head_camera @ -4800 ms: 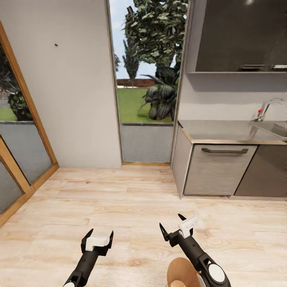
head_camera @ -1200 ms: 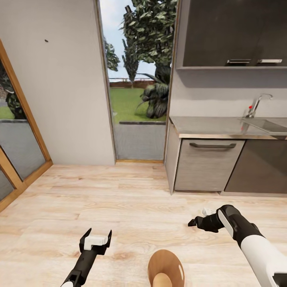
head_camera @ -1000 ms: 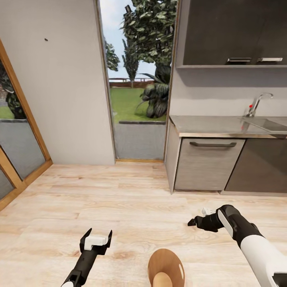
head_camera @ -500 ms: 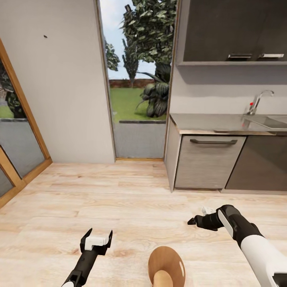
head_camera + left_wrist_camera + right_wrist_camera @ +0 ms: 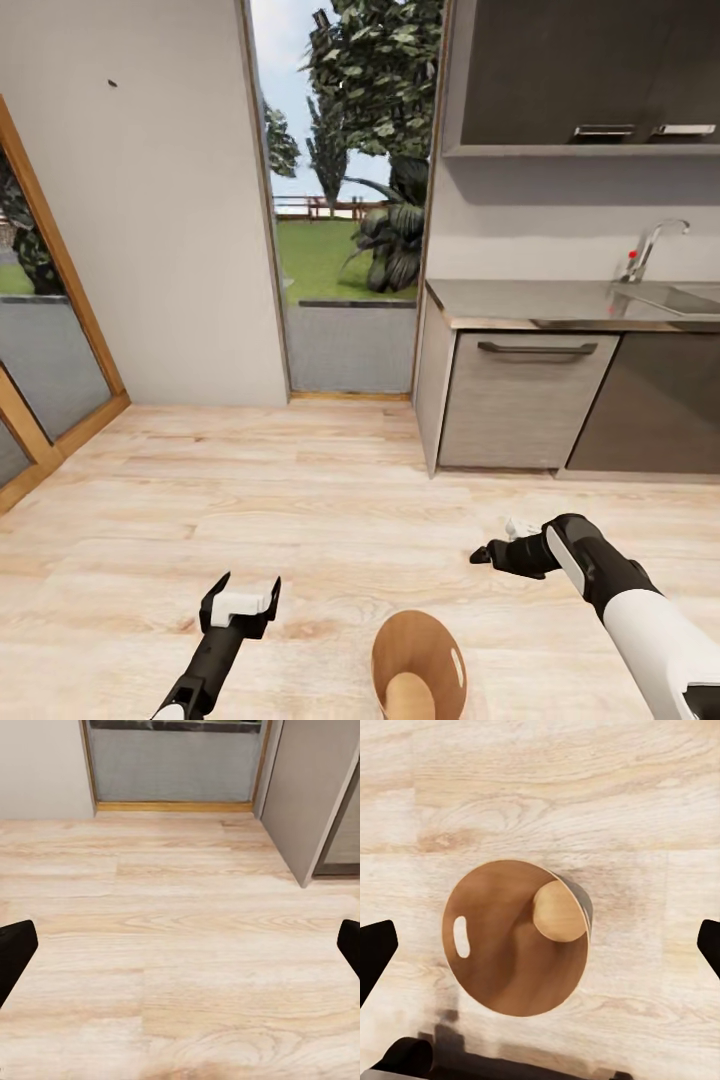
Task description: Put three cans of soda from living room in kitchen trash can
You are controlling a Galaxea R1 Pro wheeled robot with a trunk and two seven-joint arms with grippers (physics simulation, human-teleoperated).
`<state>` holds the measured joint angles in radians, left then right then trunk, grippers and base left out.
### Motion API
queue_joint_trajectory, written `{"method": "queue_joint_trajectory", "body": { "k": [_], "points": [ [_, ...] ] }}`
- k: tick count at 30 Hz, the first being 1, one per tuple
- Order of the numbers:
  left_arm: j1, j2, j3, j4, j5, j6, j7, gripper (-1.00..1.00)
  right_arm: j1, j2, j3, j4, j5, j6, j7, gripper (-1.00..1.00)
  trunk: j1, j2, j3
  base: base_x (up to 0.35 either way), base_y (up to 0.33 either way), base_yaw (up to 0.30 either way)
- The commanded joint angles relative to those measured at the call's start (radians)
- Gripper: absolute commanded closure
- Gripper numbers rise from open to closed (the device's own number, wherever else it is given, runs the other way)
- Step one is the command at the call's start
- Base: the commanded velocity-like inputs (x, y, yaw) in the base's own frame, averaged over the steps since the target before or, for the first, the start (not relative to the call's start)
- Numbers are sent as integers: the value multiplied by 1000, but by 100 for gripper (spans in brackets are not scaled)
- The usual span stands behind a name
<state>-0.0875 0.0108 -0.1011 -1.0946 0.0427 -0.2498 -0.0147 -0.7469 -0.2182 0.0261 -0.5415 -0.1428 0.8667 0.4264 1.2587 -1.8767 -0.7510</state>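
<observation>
The tash can (image 5: 418, 665) stands on the pale wood floor (image 5: 330, 520) closest to the robot, its brown inner wall in sight. To the can's left, the left gripper (image 5: 242, 594) hovers with fingers spread wide, holding nothing. To its right and slightly beyond, the right gripper (image 5: 490, 553) hangs above the floor, fingers parted wide and empty (image 5: 540, 945). Farther off, the kitchen's grey worktop (image 5: 540, 298), tap (image 5: 655, 245) and pale drawer front (image 5: 520, 400) line the wall.
</observation>
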Motion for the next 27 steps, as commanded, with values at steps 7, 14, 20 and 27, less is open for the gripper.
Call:
{"method": "queue_joint_trajectory", "body": {
  "k": [7,14,20,27],
  "points": [
    [-11,3,2,-10,3,61,3,-100,0,0,1,0,0,-1,0,-100,27,-49,-22,0,0,0],
    [-151,7,3,-25,6,204,5,-100,1,1,1,0,0,-1,0,-100,54,-98,-44,0,0,0],
    [-273,8,3,-30,32,354,1,-100,1,1,1,0,0,-1,0,-100,77,-140,-63,0,0,0],
    [-319,2,-1,-26,85,420,-48,-100,1,1,-1,0,-1,-1,6,-100,104,-189,-85,0,0,0]
  ]
}}
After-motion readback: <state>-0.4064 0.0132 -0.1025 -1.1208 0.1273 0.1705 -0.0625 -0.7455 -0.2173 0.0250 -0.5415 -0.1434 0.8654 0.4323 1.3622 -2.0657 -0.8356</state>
